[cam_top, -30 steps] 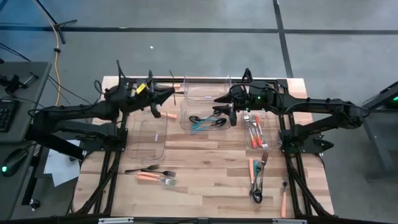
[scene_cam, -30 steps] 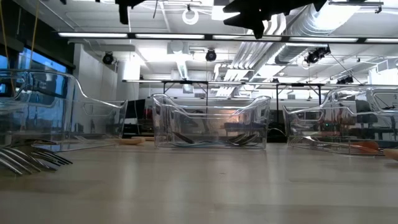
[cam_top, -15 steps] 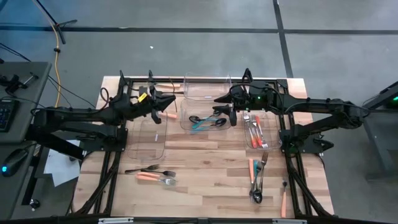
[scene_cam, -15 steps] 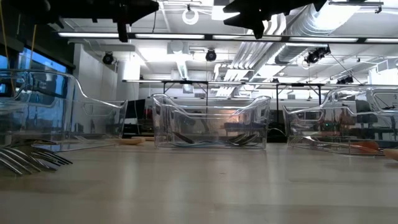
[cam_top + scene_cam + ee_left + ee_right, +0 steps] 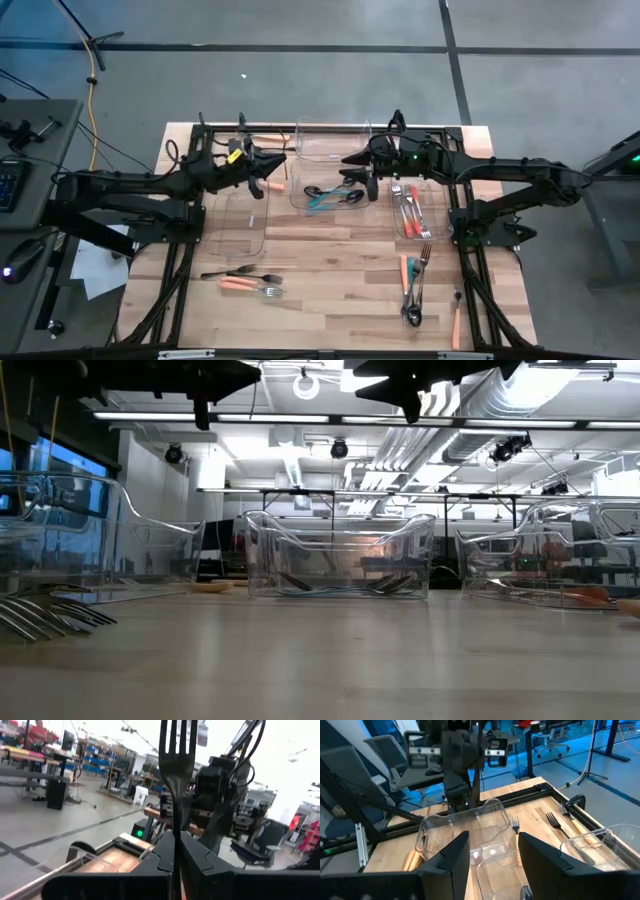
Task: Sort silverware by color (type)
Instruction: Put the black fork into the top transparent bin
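Note:
My left gripper is shut on an all-black fork and hangs high over the far edge of the empty left bin. My right gripper faces it from the right, open and empty, above the middle bin, which holds teal and black pieces. The right bin holds orange-handled pieces. Loose silverware lies flat on the table at the near left and near right. My left gripper pinches the black fork's handle between its two fingers. The fingers come about level from the table's left. The tines stick out free past the fingertips, and the fork is lifted clear of table and bins.
Another clear bin stands at the far centre. Single orange-handled pieces lie between the left and middle bins, at the far edge and at the near right. In the low view, fork tines lie at the left.
My left gripper has come down with the black fork, staying shut on it above the far end of the left bin. My right gripper has kept still and open.

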Tool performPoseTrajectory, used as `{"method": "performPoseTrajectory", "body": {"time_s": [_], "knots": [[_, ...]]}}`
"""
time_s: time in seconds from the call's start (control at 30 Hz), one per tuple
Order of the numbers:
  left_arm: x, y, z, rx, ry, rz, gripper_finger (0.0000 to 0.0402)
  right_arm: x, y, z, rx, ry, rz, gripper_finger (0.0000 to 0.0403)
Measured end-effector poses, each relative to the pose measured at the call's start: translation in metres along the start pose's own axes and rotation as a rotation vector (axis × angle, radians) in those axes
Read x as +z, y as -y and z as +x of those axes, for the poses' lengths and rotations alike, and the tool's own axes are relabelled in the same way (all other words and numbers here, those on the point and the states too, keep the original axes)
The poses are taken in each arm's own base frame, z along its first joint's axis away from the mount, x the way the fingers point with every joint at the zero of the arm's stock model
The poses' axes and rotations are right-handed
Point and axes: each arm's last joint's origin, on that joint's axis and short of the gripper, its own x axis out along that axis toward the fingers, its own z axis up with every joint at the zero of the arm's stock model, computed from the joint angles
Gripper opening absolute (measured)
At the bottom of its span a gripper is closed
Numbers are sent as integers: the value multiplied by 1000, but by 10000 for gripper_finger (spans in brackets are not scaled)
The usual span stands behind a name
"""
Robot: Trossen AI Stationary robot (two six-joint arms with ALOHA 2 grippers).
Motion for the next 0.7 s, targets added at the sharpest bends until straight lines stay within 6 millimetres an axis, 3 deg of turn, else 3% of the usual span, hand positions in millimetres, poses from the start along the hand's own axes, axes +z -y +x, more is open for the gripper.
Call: {"method": "performPoseTrajectory", "body": {"time_s": [0.3, 0.5, 0.7], "knots": [[-10, 6, 46, -82, -94, 22, 0, 2, 0, 30, 65, 177, 31, 154], [-6, 9, 66, -104, -30, 8, 0, -9, 1, 42, 116, 122, 94, 154], [-15, 10, 78, -147, -79, -20, 0, -18, 0, 54, 126, 110, 97, 154]]}}
